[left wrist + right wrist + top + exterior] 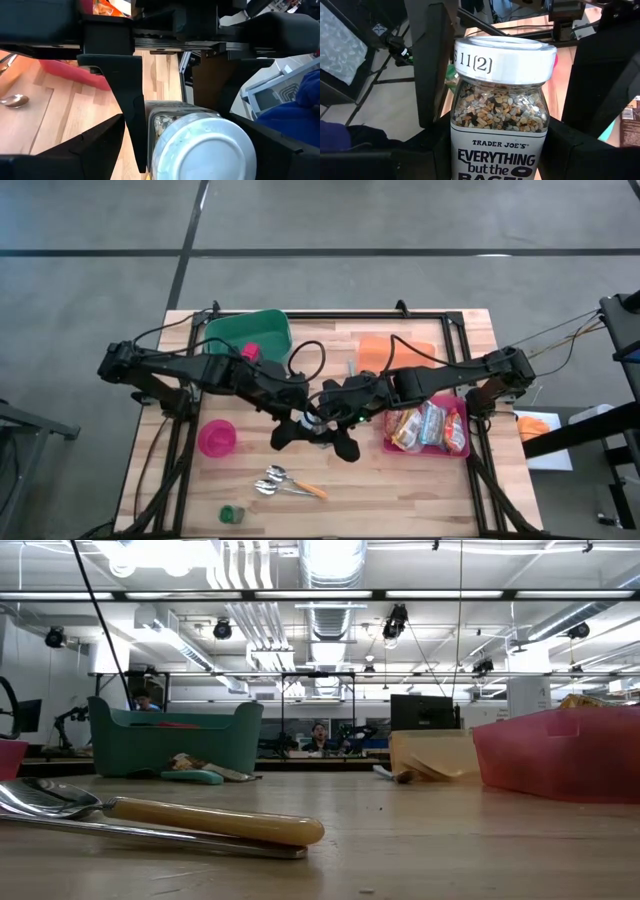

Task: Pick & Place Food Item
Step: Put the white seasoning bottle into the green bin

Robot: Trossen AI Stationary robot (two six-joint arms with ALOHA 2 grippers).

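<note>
A glass seasoning jar (498,107) with a white lid (505,60) hangs above the table's middle (320,423), with my right gripper (495,160) shut on it. My left gripper (192,162) comes from the table's left and stands open. Its fingers (431,65) stand on either side of the lid, and a gap shows on at least one side. In the left wrist view the lid's flat top (202,152) faces the camera. The low view shows neither gripper. My right gripper pinches the jar's glass body at its labelled lower part (495,150) between its two fingers (420,157). The fingers come from the table's right, slanting down, and lie along the jar. The jar is clear of the table, its lid end pointing away toward my left gripper.
A green bin (250,332) stands far left, with an orange bin across a gap to its right. A red tray (455,448) of snack packs sits at the right. A pink bowl (217,438), spoons (280,480) and a small green thing (231,513) lie near left.
</note>
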